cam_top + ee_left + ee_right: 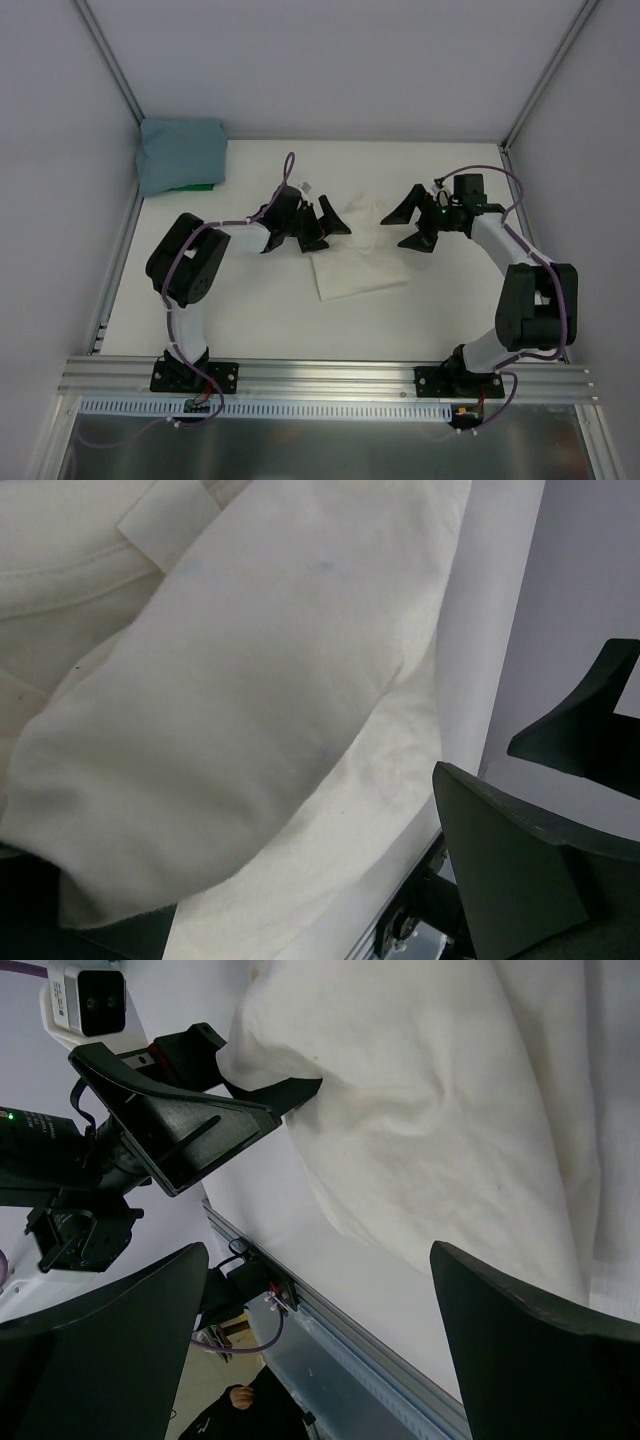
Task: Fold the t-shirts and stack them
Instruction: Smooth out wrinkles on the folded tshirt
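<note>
Behind, teal t-shirt (180, 152) sits cornered; left gripper (330, 232), right gripper (397, 233) flank cream t-shirt (358, 268).

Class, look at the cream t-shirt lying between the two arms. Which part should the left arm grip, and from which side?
Grip the cream t-shirt at its left edge, where the cloth rises in a rounded fold. Come in low from the left: the flat middle probably gives nothing to pinch, and the left gripper, jaws open, faces that edge.
</note>
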`<state>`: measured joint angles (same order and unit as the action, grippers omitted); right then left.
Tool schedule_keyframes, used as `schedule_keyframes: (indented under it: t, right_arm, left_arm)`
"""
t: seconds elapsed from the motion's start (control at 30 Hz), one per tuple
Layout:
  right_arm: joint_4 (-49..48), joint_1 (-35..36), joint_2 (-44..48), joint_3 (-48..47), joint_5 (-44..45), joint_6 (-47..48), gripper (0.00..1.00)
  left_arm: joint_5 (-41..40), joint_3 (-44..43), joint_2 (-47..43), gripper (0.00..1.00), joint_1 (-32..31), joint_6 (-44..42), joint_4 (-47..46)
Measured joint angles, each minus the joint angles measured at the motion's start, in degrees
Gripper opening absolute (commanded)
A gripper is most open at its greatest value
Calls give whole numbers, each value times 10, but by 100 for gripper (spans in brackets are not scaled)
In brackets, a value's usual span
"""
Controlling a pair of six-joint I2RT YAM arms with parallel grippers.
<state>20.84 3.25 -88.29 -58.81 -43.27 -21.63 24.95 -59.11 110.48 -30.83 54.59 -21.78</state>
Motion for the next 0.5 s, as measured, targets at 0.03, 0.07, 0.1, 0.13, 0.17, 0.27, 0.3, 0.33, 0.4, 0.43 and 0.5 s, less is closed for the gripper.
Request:
schedule_keyframes:
  t: [0.03, 0.07, 0.1, 0.13, 0.17, 0.27, 0.3, 0.33, 0.4, 0.43, 0.5]
  right_arm:
    - [1, 0, 2, 0, 0, 1, 99]
    - [1, 0, 4, 0, 0, 3, 99]
    - [1, 0, 4, 0, 0, 3, 100]
    - [2, 0, 4, 0, 0, 4, 99]
    - [2, 0, 4, 0, 0, 5, 100]
    - [6, 0, 4, 0, 2, 8, 100]
    - [6, 0, 4, 0, 3, 9, 99]
    - [7, 0, 4, 0, 3, 9, 99]
    - [7, 0, 4, 0, 4, 10, 100]
    - [8, 0, 4, 0, 4, 11, 99]
    - [8, 0, 4, 0, 4, 11, 99]
  left_arm:
    - [1, 0, -4, 99, 0, -2, 5]
    - [1, 0, -9, 99, 0, -4, 13]
    - [1, 0, -13, 99, 0, -7, 19]
    - [2, 0, -18, 99, 0, -11, 28]
    - [5, -2, -23, 99, 0, -14, 37]
    - [15, -16, -39, 99, 0, -19, 67]
    - [18, -24, -45, 99, 0, -22, 80]
    - [20, -33, -50, 99, 0, -26, 89]
    - [23, -58, -64, 99, 0, -36, 111]
    - [23, -71, -70, 99, 0, -42, 122]
    - [26, -101, -82, 99, 0, -54, 141]
